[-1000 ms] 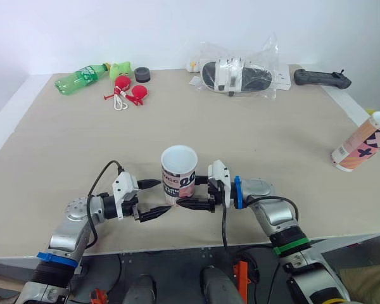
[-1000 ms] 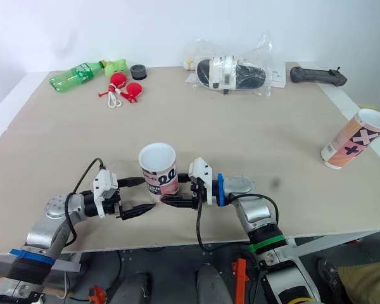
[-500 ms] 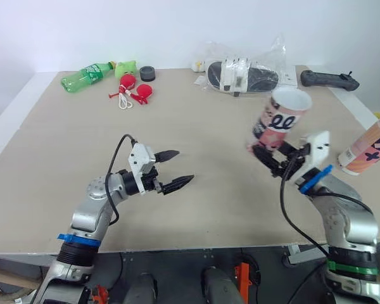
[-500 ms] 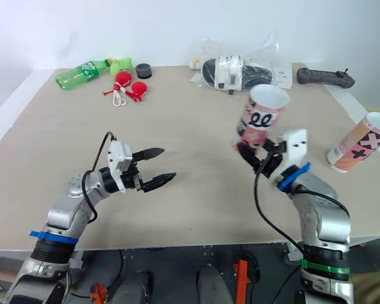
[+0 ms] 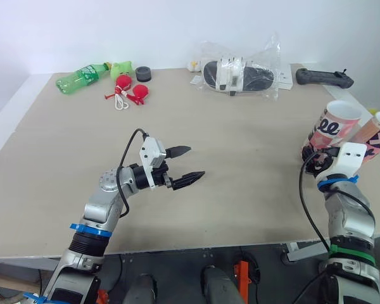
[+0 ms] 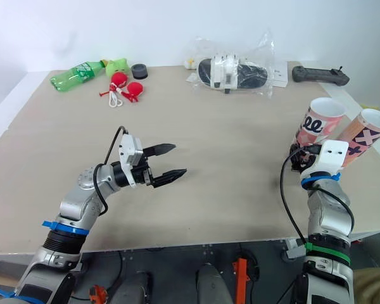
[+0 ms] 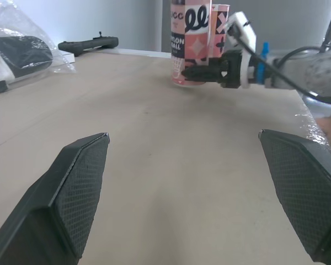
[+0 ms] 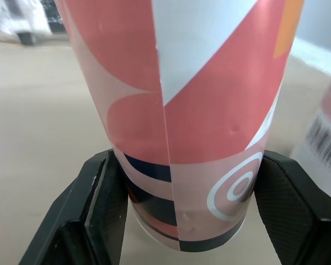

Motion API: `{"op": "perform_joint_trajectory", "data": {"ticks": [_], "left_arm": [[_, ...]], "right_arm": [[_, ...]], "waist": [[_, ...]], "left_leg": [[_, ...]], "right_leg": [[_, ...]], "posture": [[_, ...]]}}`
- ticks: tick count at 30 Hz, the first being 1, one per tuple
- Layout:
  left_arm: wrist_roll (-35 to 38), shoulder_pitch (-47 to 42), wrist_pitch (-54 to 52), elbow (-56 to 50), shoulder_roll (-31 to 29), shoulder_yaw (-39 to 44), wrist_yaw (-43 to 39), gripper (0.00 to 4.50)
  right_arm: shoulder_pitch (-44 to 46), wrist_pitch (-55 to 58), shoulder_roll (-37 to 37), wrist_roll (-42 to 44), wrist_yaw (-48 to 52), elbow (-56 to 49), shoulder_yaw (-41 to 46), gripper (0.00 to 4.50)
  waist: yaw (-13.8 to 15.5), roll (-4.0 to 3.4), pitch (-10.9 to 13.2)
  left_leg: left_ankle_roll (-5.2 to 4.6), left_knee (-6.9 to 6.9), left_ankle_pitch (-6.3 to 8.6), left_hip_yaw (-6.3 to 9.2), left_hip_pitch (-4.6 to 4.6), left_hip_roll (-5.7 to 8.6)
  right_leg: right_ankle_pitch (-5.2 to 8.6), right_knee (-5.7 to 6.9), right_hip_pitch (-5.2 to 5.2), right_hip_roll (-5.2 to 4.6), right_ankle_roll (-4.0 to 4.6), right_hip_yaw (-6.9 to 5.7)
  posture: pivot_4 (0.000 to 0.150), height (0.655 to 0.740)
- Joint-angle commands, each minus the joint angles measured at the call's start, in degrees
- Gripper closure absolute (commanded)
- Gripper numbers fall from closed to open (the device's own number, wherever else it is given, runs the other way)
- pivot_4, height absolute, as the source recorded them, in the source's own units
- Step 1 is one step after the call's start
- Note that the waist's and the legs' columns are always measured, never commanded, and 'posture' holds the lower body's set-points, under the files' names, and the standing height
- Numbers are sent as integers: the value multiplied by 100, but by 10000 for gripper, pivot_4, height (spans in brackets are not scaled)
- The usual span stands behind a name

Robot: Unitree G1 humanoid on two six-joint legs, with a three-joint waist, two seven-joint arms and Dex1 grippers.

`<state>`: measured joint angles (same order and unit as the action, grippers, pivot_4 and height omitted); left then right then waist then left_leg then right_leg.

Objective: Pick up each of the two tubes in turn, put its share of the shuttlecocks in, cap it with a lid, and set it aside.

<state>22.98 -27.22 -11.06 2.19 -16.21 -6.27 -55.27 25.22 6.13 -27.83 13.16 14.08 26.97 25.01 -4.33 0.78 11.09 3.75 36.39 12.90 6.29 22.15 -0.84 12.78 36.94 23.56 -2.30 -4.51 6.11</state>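
A pink patterned tube (image 5: pixel 332 126) with its white mouth open stands tilted at the table's right edge. My right gripper (image 5: pixel 313 157) is shut on its lower part, and the black fingers (image 8: pixel 94 210) press both sides of the tube (image 8: pixel 193 110). Its base is at or just above the table. The second pink tube (image 5: pixel 379 126), marked with crosses, leans right beside it on the far side. My left gripper (image 5: pixel 189 163) hovers open over the middle of the table with nothing between its fingers (image 7: pixel 71 187). The held tube (image 7: pixel 190 33) lies well ahead of it.
Along the far edge lie a green bottle (image 5: pixel 82 76), a red toy with a white cord (image 5: pixel 130 92), a black round lid (image 5: pixel 142 74), a clear plastic bag (image 5: pixel 240 75) with black and white items, and a black controller (image 5: pixel 323 78).
My right gripper has carried the tube from the front middle of the table to the right edge, beside the second tube. My left gripper has drawn away from the tube and stays open.
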Motion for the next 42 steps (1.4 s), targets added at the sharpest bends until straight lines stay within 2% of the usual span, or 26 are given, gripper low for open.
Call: {"op": "perform_joint_trajectory", "data": {"ticks": [1,3,5,6,7,13,25,28,31,36,42], "left_arm": [[25,56,126,-221,-44,96,43,0],[17,103,136,-257,-60,94,62,0],[14,149,141,-294,-75,93,74,0],[16,166,139,-313,-82,94,78,0],[17,178,138,-326,-87,95,83,0],[14,186,163,-308,-116,97,95,0],[-28,412,288,-159,-340,154,45,0],[-100,570,222,-192,-468,234,181,0],[-117,848,-21,-302,-747,526,505,0],[-113,1568,-304,-753,-1295,1040,850,0],[58,2533,-525,-1436,-1712,1696,1001,0]], "right_arm": [[198,-451,-105,-27,3,390,15,14772],[235,-575,-144,-56,15,639,-11,14772],[268,-668,-173,-76,38,829,-35,4868],[278,-689,-183,-72,54,879,-45,1558],[291,-709,-189,-52,77,910,-48,696],[192,-764,-224,38,227,720,-45,696],[-1707,444,-300,630,549,-2180,244,696],[-2243,914,-591,1083,1224,-2922,234,696],[-2628,1530,-1205,1624,2230,-3578,110,696],[-2420,2258,-2293,1960,3405,-3457,-127,696],[-1650,2485,-2606,1818,3974,-3126,-795,696]], "waist": [[-12,0,0],[-13,0,0],[-14,0,0],[-15,1,0],[-15,0,0],[-14,0,0],[-1,-1,-1],[-5,-1,-1],[-29,-2,0],[-48,17,11],[-19,44,25]], "left_leg": [[0,0,0,-1,-3,0],[0,1,0,-1,-6,1],[0,1,0,-1,-9,1],[0,2,-1,-1,-10,1],[-1,2,-1,-1,-10,2],[-1,2,-1,-1,-8,2],[-2,-1,-1,0,-8,3],[-2,-1,-1,0,-7,3],[-2,-1,-1,-1,-9,0],[-3,0,-1,-4,-14,-5],[-1,3,0,-4,-4,-4]], "right_leg": [[0,0,-1,0,0,2],[-1,-1,-5,0,-1,3],[-2,-1,-9,0,0,3],[-2,-1,-10,0,-1,3],[-2,-1,-11,1,0,4],[-1,-1,-10,2,-2,7],[4,-2,-9,0,-5,8],[4,-2,-8,0,-4,10],[5,-1,-8,3,-3,13],[15,-1,-10,10,26,17],[18,-3,-5,9,27,17]], "posture": [[1500,7400],[1500,7400],[1500,7400],[1500,7400],[1500,7400],[1500,7400],[1500,7400],[1500,7400],[1500,7400],[1500,7400],[1500,7400]]}}
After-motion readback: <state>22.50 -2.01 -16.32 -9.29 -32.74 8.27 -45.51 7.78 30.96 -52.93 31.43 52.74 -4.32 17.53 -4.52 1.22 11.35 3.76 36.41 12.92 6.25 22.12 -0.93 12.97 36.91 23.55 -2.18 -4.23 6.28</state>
